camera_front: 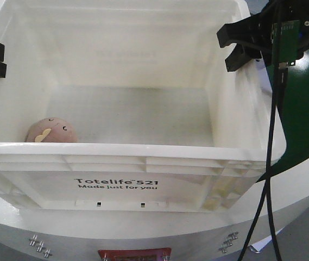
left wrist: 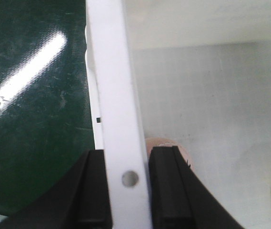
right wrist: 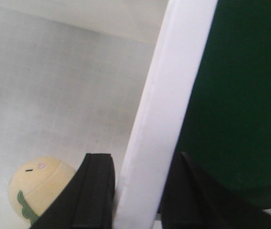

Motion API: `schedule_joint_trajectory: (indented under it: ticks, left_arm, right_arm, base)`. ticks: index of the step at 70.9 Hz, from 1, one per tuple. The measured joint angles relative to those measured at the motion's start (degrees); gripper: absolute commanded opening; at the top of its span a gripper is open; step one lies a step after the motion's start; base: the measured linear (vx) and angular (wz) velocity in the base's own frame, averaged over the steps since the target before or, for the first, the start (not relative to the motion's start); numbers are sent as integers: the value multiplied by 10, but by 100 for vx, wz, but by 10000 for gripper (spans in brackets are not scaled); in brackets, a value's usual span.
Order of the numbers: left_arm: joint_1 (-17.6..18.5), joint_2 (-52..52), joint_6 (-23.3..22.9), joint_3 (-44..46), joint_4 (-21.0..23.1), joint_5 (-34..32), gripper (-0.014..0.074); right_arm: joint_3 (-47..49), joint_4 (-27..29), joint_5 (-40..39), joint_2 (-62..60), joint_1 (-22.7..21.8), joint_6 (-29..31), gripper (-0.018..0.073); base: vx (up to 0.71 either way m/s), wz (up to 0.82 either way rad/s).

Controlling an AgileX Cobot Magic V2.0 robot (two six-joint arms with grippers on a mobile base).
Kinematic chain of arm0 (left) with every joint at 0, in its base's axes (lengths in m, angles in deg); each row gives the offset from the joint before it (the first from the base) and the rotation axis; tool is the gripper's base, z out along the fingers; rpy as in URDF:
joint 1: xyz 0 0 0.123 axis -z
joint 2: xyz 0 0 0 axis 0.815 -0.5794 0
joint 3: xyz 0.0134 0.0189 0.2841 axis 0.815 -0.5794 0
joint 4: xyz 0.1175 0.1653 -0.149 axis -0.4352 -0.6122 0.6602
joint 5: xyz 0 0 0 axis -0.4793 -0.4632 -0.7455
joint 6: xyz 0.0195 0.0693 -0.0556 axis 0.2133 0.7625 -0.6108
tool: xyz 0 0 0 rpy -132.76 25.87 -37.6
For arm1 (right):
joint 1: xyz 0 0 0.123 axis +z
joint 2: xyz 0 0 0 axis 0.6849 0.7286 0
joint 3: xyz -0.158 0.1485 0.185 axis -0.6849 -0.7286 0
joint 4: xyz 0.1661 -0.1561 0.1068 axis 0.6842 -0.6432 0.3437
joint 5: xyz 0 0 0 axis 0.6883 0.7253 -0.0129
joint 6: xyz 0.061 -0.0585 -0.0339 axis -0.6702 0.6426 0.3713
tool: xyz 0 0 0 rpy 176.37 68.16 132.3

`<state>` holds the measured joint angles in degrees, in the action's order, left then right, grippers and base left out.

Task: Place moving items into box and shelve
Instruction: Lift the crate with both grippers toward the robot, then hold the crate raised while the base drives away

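The white rectangular plastic tote [camera_front: 116, 149] is loaded. Its side rims are clamped by the left gripper [left wrist: 129, 191] and right gripper [right wrist: 140, 191], presumably for lifting.

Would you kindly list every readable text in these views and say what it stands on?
"Totelife 521": front wall of the white box.
"Made just for you": same wall, directly beneath.
The red plate at the front view's bottom edge: cropped, unreadable.
Wrist views: none.

Front camera overlooks box [camera_front: 143, 149]; wrist cameras hover close.
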<state>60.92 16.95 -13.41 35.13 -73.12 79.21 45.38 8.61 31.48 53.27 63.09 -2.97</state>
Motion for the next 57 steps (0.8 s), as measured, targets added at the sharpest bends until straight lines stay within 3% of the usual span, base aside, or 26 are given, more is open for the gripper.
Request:
schedule_joint_trajectory:
  ticks: [57]
  left_arm:
    - [-1, 0, 0, 0, 1, -14, -4]
  right_arm:
    - [0, 0, 2, 0, 0, 0, -4]
  base:
    - [0, 0]
